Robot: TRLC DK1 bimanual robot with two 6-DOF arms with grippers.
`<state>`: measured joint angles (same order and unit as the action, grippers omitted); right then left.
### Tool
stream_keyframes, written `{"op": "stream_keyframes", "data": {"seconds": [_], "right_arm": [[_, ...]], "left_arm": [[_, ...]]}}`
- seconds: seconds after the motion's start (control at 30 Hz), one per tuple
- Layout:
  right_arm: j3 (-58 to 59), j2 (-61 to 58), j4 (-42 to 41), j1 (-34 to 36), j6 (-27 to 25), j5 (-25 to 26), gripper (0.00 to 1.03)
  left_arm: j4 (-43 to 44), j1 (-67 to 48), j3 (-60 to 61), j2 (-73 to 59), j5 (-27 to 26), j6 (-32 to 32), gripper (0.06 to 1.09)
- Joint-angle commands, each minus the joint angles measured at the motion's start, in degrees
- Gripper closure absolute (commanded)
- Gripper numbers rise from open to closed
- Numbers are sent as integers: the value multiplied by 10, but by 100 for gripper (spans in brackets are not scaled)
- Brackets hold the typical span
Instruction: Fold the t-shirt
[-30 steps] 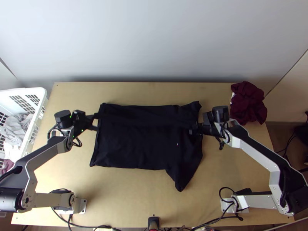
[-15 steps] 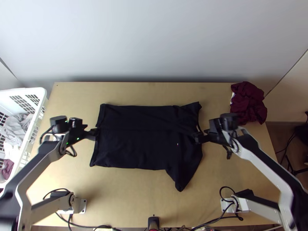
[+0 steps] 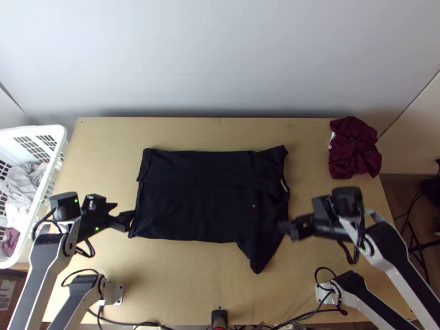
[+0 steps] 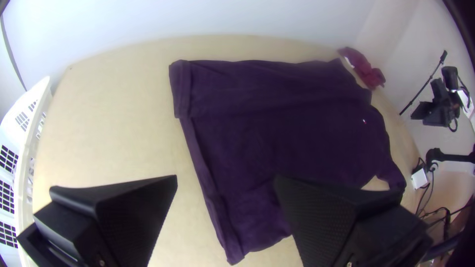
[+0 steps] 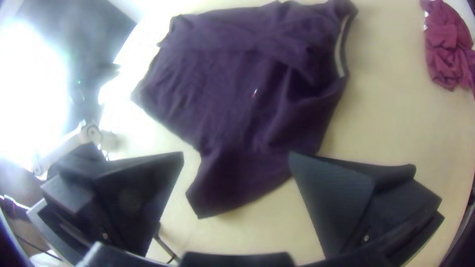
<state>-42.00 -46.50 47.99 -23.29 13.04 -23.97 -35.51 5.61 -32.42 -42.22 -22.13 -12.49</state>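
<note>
The dark t-shirt (image 3: 203, 198) lies on the table with its far side folded over in a long strip and one sleeve sticking out at the near right. My left gripper (image 3: 124, 213) is open at the shirt's lower left edge; in the left wrist view the left gripper (image 4: 225, 180) has its two fingers wide apart above that edge. My right gripper (image 3: 289, 226) stands open beside the near right sleeve, and in the right wrist view the right gripper (image 5: 236, 158) has the sleeve (image 5: 232, 183) between and beyond its spread fingers.
A bunched maroon cloth (image 3: 355, 148) lies at the table's far right. At the left edge stands a white basket (image 3: 47, 132) holding light and maroon cloths. Bare table (image 3: 187, 280) lies in front of the shirt.
Both grippers have moved toward the table's near edge along the shirt's sides, the left one also a little outward. The long fold across the shirt's far part has stayed in place.
</note>
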Motion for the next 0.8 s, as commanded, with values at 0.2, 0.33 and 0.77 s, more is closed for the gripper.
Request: {"op": "stream_keyframes", "data": {"seconds": [0.2, 0.33, 0.77], "right_arm": [[14, 38, 82, -157, -55, -35, 4], [22, 30, 76, -206, -85, -16, 4], [72, -57, -42, -327, -131, 60, 4]], "left_arm": [[42, -18, 19, -28, -5, -4, 12], [80, -17, 19, -66, -4, -10, 12], [174, -22, 18, -150, -3, -5, 12]]}}
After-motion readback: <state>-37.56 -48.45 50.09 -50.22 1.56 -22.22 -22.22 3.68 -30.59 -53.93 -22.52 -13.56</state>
